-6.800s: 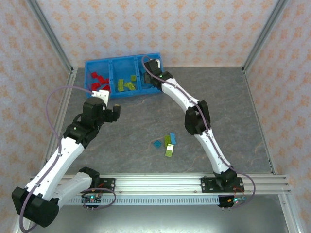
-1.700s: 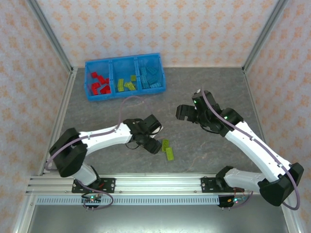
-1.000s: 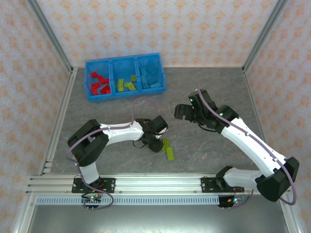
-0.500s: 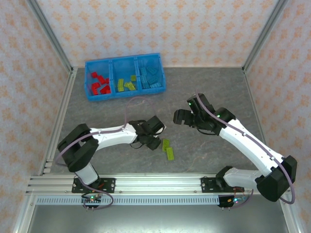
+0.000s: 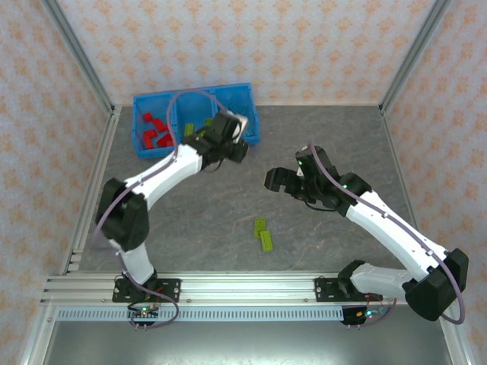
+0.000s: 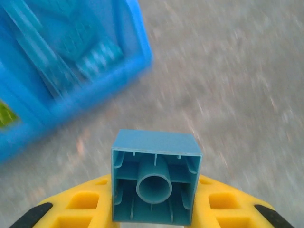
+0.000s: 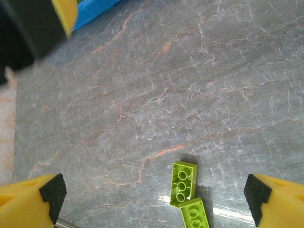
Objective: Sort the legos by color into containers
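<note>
At far left, blue tray [image 5: 152, 98]: red legos [image 5: 154, 131] in left compartment, lime legos [image 5: 207, 122] in middle, light blue legos [image 6: 97, 53] in right. At its right end, left gripper [image 5: 234, 144] clamped on light blue brick [image 6: 156, 178]. On mid table [image 5: 190, 205], two lime green bricks [image 5: 262, 233] close together. Just right, right gripper [image 5: 274, 181] hovering, fingers [image 7: 33, 202] wide apart.

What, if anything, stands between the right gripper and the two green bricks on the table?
Nothing visible does. The right gripper hangs open over bare table, the green bricks in plain sight between its fingers. The left gripper, holding a blue brick, is off by the tray.
</note>
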`<state>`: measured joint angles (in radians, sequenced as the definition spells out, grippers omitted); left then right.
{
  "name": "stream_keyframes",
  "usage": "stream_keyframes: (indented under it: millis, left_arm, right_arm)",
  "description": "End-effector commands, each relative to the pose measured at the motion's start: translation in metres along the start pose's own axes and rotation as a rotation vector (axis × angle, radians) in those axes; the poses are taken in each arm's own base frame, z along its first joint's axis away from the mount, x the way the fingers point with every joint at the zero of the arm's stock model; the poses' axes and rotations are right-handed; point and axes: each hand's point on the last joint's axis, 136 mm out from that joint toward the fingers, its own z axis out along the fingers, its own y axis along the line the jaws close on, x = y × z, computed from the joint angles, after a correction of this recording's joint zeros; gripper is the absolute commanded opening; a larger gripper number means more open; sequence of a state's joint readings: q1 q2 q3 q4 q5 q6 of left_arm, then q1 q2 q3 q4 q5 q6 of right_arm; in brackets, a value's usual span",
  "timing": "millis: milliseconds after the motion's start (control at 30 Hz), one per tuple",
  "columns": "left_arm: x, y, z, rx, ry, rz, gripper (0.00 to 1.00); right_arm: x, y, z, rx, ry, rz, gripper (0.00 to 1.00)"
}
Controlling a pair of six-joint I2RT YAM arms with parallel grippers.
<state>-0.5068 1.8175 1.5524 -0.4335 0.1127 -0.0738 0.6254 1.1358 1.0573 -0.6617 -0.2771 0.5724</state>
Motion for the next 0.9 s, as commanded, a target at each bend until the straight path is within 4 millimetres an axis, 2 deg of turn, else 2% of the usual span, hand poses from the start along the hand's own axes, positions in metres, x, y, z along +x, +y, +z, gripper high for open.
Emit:
stream_keyframes:
  millis: [0,133,233,300,400,467,567,633,733,867]
  left_arm:
    - [-0.02,0.036,0.032,-0.112,0.035,0.041,0.31]
    - [-0.052,0.057,0.064,-0.149,0.045,0.049,0.36]
    - [-0.071,0.065,0.073,-0.154,0.051,0.048,0.45]
    - [-0.081,0.064,0.07,-0.147,0.039,0.051,0.48]
    - [-0.091,0.058,0.053,-0.118,0.007,0.04,0.49]
    - [-0.093,0.052,0.036,-0.078,-0.025,0.019,0.49]
    - [-0.091,0.04,-0.007,-0.014,-0.102,-0.025,0.49]
    - [-0.088,0.029,-0.055,0.042,-0.189,-0.057,0.48]
    - [-0.061,0.011,-0.115,0.094,-0.267,-0.045,0.49]
    - [-0.011,-0.003,-0.174,0.094,-0.286,0.076,0.49]
  right_arm:
    - [-0.004,-0.007,-0.005,0.018,-0.038,0.032,0.98]
    - [-0.003,-0.011,-0.013,0.02,-0.065,0.04,0.98]
    - [-0.004,-0.014,-0.02,0.025,-0.086,0.041,0.99]
    - [-0.004,-0.016,-0.021,0.035,-0.089,0.041,0.99]
    - [-0.003,-0.021,-0.019,0.054,-0.089,0.045,0.98]
    - [-0.002,-0.023,-0.017,0.062,-0.088,0.051,0.98]
    - [0.002,-0.027,-0.008,0.075,-0.071,0.065,0.97]
    - [0.008,-0.032,0.001,0.106,-0.049,0.075,0.96]
    - [0.025,-0.033,0.023,0.149,0.02,0.063,0.93]
    - [0.055,-0.023,0.059,0.189,0.136,0.023,0.91]
